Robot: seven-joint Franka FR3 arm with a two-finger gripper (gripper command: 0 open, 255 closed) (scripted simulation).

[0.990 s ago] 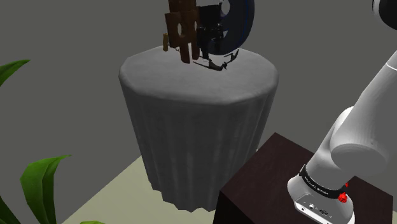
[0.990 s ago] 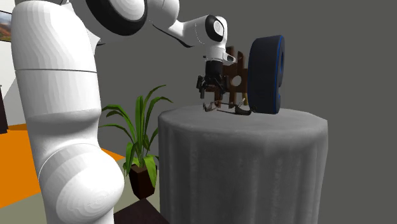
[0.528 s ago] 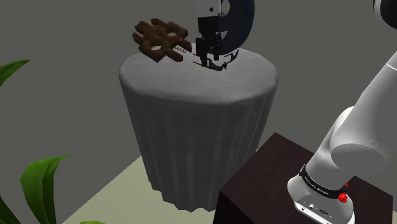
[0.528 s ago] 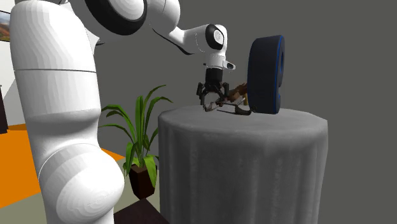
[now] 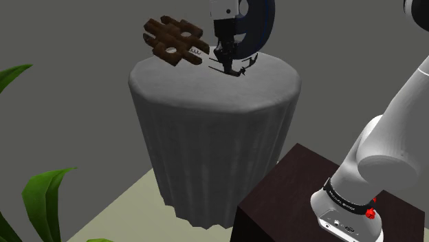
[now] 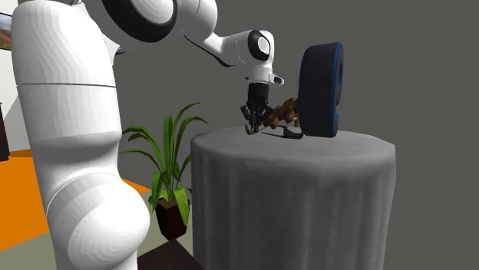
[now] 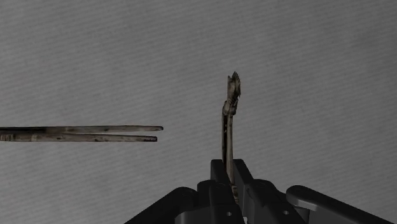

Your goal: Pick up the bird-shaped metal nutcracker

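Observation:
The nutcracker [image 5: 236, 69] is a thin, dull metal piece lying on the round table draped in grey cloth [image 5: 213, 117], in front of a thick dark-blue disc [image 5: 260, 24]. My gripper [image 5: 224, 60] points down at it. In the wrist view the gripper [image 7: 228, 167] is shut on one flat metal arm of the nutcracker [image 7: 230, 108], which sticks out past the fingertips. A second slim metal arm [image 7: 83, 133] lies on the cloth away from the fingers. From the second exterior view the gripper [image 6: 252, 126] touches down at the nutcracker's [image 6: 281, 133] end.
A brown wooden lattice piece [image 5: 173, 41] leans tilted on the table beside the gripper, seen also behind it [image 6: 282, 113]. The blue disc [image 6: 321, 90] stands upright close by. Green plants [image 5: 41, 192] [image 6: 170, 165] stand by the table. The dark stand [image 5: 289, 199] is at the lower right.
The brown lattice piece tipped from upright to a slant, away from the disc. My gripper came down onto the nutcracker and its fingers drew together on it.

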